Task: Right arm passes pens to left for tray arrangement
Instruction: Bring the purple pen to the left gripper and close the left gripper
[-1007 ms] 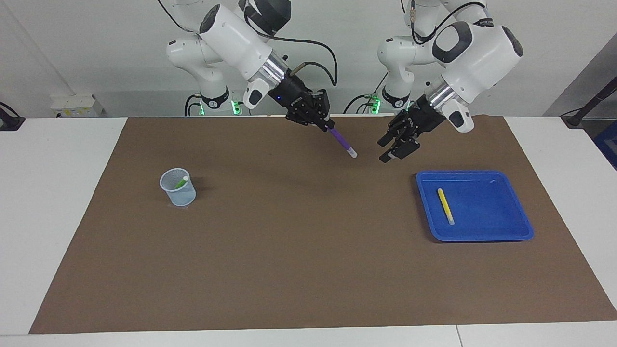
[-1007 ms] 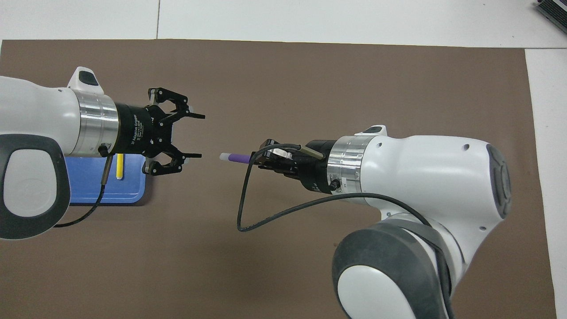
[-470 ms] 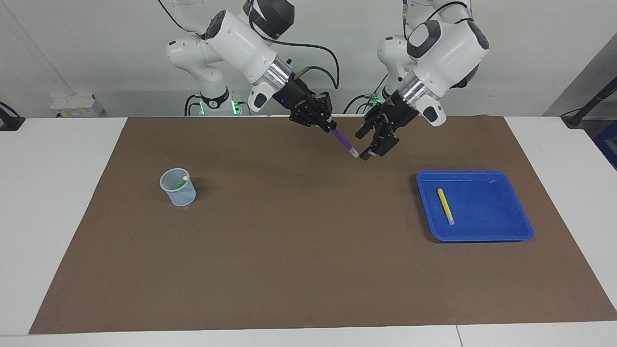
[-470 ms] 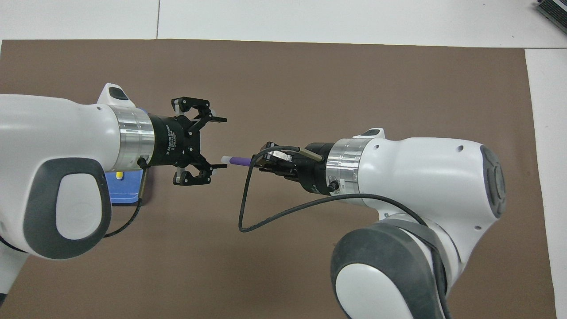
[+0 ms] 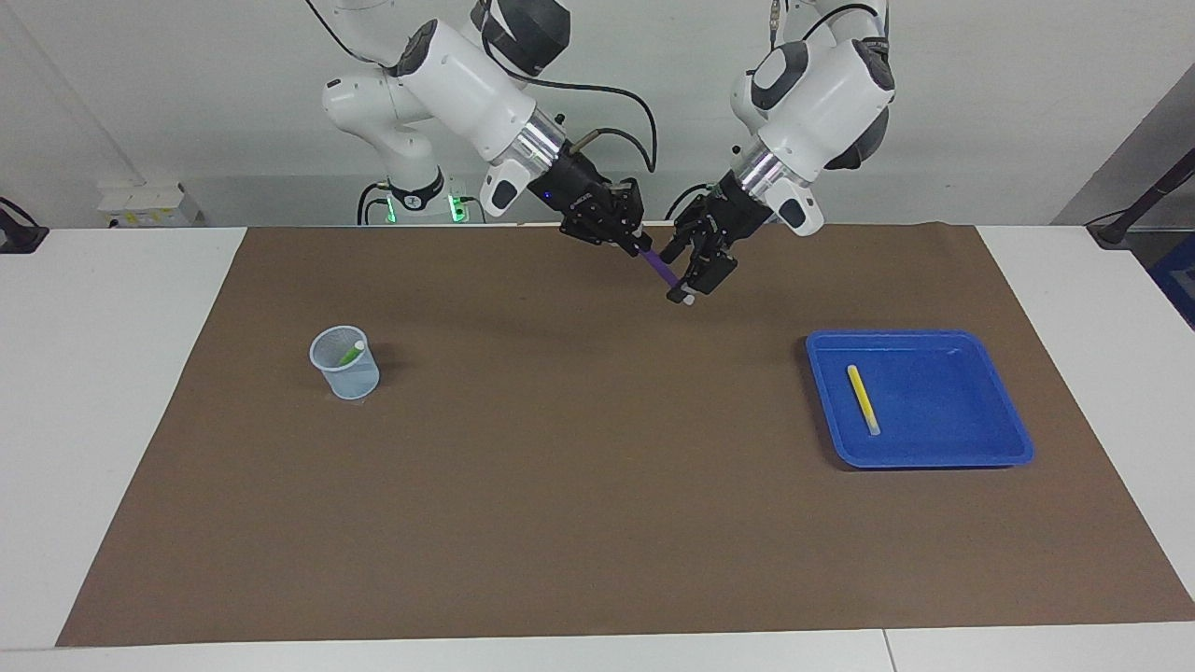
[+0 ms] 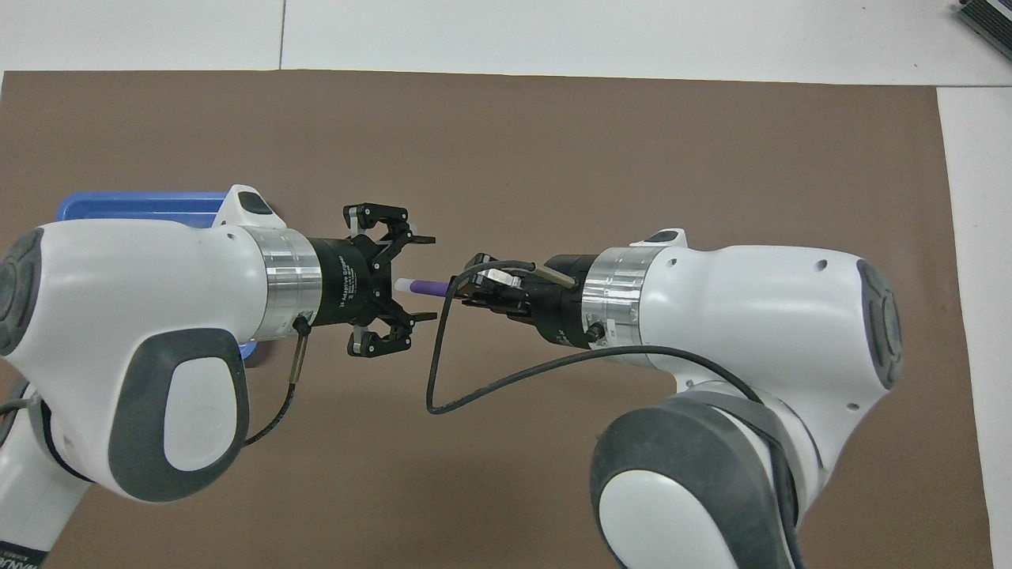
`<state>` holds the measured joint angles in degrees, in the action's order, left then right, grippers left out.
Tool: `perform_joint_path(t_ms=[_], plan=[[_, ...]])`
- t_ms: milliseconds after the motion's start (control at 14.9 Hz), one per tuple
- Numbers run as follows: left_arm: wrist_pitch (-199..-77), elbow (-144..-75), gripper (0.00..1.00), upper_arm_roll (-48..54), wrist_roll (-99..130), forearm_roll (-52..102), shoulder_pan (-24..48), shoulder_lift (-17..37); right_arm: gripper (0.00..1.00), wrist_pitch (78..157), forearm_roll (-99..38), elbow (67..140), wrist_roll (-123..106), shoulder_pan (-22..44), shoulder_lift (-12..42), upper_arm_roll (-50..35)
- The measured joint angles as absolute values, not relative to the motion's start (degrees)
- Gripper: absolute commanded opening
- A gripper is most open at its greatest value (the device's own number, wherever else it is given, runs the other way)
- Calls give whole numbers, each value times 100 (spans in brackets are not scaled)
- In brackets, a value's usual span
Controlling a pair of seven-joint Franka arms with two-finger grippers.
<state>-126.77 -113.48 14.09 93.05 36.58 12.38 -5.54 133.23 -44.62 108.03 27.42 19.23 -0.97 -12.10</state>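
**Handover of the purple pen: left gripper in place, not yet closed**

You are in the middle of the second handover. Your right gripper [image 5: 627,240] is clenched on the purple pen [image 5: 662,269], holding it up over the brown mat [image 5: 560,485] at the robots' end of the desk [image 5: 112,420], with the pen's pale tip pointing toward the left arm. Your left gripper [image 5: 689,276] has its fingers spread on either side of that pale tip; in the overhead view the tip sits between the two open fingers [image 6: 419,239], and nothing there shows them pressing on it.

Where the rest stands: the yellow pen [image 5: 863,399] already lies in the blue tray [image 5: 990,453] toward the left arm's end of the desk. The green pen [image 5: 350,353] stands in the small translucent cup [image 5: 345,369] toward the right arm's end, untouched.

Your next move, as I judge it, is to close the left gripper on the pen's free end before the right one lets go. Keep both arms steady while you do so, because the grip would land on the purple barrel just past the whitish end, and a shallow hold may let the pen tilt or slip once the right gripper releases. If you can, slide the left gripper a little further along the purple barrel first. Then open the right, draw it back, and carry the pen over to the tray beside the yellow one.
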Motion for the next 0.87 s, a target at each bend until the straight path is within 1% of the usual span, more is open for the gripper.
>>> perform_joint_path(t_ms=[201, 268, 470, 537, 604, 671, 872], plan=[[-12706, -11363, 71, 1409, 9351, 3658, 1290, -557, 0, 13323, -4462, 10803, 2742, 1923, -98, -1210], [-12720, -11369, 65, 1408, 9367, 3658, 1308, -557, 0, 13323, -4462, 10803, 2742, 1923, -98, -1210], [-12730, -11374, 41, 1408, 9385, 3658, 1320, -557, 0, 13323, -4462, 10804, 2742, 1923, -98, -1210], [-12731, -11374, 31, 1408, 9385, 3658, 1320, -557, 0, 13323, -4462, 10805, 2742, 1923, -98, -1210], [-12731, -11374, 14, 1408, 9384, 3658, 1320, -559, 0, 13323, -4462, 10806, 2742, 1923, -98, -1210], [-12729, -11374, 0, 1408, 9379, 3658, 1320, -567, 0, 13323, -4462, 10806, 2742, 1923, -98, -1210], [-12678, -11394, 0, 1405, 9346, 3656, 1322, -630, 0, 13409, -4466, 10810, 2742, 1919, -102, -1190]])
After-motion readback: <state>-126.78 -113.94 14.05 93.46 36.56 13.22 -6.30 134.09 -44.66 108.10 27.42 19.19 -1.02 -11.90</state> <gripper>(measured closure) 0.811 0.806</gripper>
